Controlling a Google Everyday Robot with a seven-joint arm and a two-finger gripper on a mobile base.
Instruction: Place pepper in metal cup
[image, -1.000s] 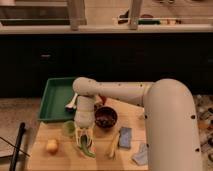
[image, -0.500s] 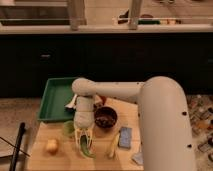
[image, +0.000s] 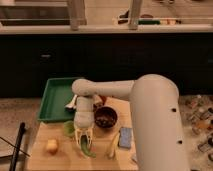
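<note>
**Ana:** One arm (image: 150, 110) fills most of the right half of the frame, white and bulky, reaching left and bending down to the wooden board (image: 45, 157) at lower centre. Behind it, left of centre, is the green tray (image: 50, 100).

**Ben:** And the smaller things on the board?

**Ana:** A dark bowl (image: 106, 118) sits at centre, a pale green cup (image: 69, 128) left of the wrist, a yellow banana-like piece (image: 114, 146) and a blue-grey item (image: 125, 137) to the right, and a small yellowish fruit (image: 51, 145) at lower left.

**Ben:** Where's the gripper?

**Ana:** The gripper (image: 84, 140) is strongly tilted at lower centre, just right of the pale cup. Its fingers are spread wide, and the pepper (image: 88, 150) lies at their tips, a dark green sliver angling toward lower right. I cannot tell whether the fingers still touch it.

**Ben:** So which step?

**Ana:** I'd judge it the release: the pepper is on or barely off the board. I can't make out a metal cup for certain. Next calls for opening the fingers further and letting the pepper go.
</note>
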